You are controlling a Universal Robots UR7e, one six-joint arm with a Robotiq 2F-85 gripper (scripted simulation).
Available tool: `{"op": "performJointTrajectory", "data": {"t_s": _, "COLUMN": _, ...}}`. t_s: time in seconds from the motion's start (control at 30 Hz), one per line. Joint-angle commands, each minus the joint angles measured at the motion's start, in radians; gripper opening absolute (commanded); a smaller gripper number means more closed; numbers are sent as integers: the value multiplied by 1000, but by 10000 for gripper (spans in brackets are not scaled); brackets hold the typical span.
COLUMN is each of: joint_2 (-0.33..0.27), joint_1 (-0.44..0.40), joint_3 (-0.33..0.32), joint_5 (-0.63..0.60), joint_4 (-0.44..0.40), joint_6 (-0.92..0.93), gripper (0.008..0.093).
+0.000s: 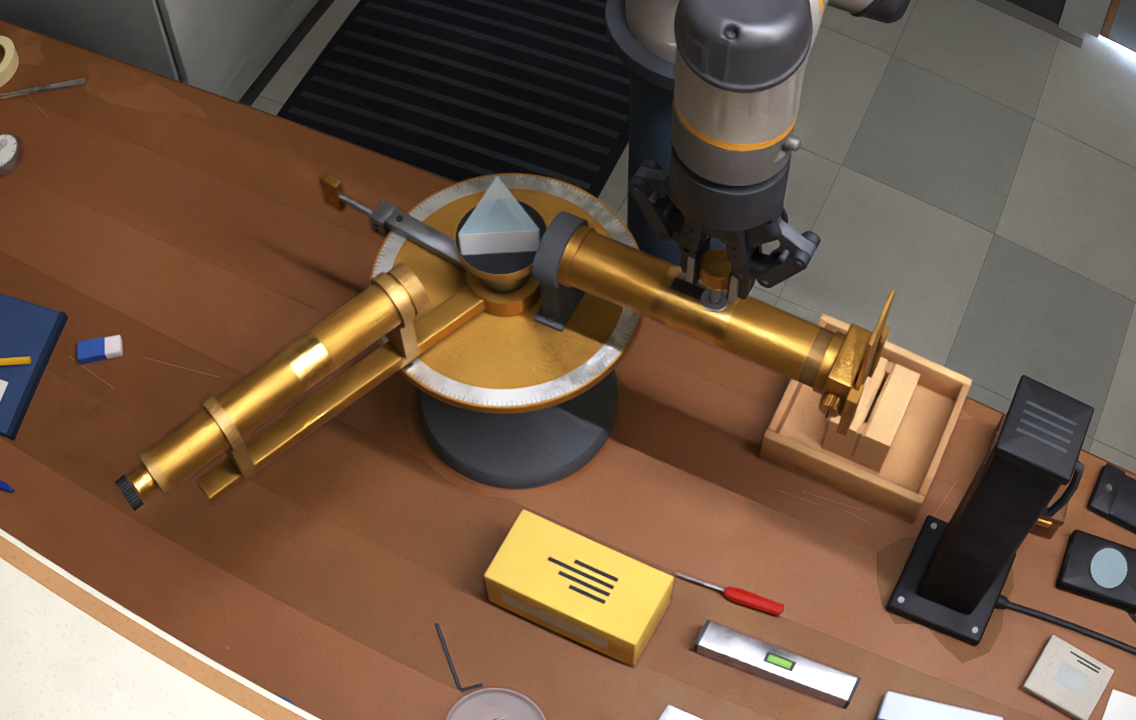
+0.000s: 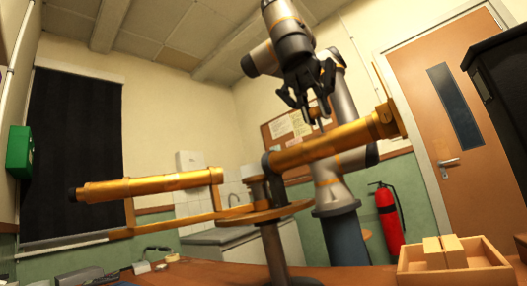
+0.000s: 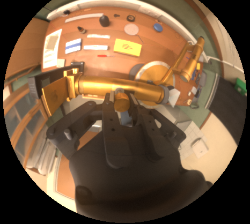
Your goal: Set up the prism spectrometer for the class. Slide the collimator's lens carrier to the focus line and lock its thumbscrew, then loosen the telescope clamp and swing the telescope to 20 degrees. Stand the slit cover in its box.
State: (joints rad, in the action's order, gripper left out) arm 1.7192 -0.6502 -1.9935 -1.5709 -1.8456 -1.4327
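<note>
My gripper (image 1: 714, 279) (image 2: 316, 113) (image 3: 122, 100) points straight down onto the top of the brass collimator tube (image 1: 698, 309) (image 2: 325, 140) (image 3: 118, 85), about midway between the dark collar near the prism table and the slit end. A small brass thumbscrew (image 1: 716, 269) (image 3: 122, 103) stands up from the tube between the fingers. The slit cover (image 1: 881, 331) (image 3: 55, 93), a thin brass plate, sits at the tube's outer end above the wooden box (image 1: 868, 416) (image 2: 456, 261). The telescope (image 1: 277, 385) (image 2: 148, 182) reaches out to the left from the graduated disc (image 1: 505, 295). The gripper is open around the thumbscrew.
Behind the spectrometer stands the arm's base column (image 2: 340, 227), beyond the bench edge. A black lamp housing (image 1: 998, 510) stands right of the box. A yellow box (image 1: 577, 587), a red screwdriver (image 1: 734, 593) and a spirit level (image 1: 774, 663) lie in front.
</note>
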Motion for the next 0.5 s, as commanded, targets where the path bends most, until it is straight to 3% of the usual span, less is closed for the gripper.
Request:
{"op": "performJointTrajectory", "data": {"t_s": 0.0, "joint_2": 0, "joint_1": 0, "joint_3": 0, "joint_5": 0, "joint_4": -1, "joint_6": -35, "gripper": 80}}
{"op": "performJointTrajectory", "data": {"t_s": 0.47, "joint_2": 0, "joint_1": 0, "joint_3": 0, "joint_5": 0, "joint_4": -1, "joint_6": -549, "gripper": 80}}
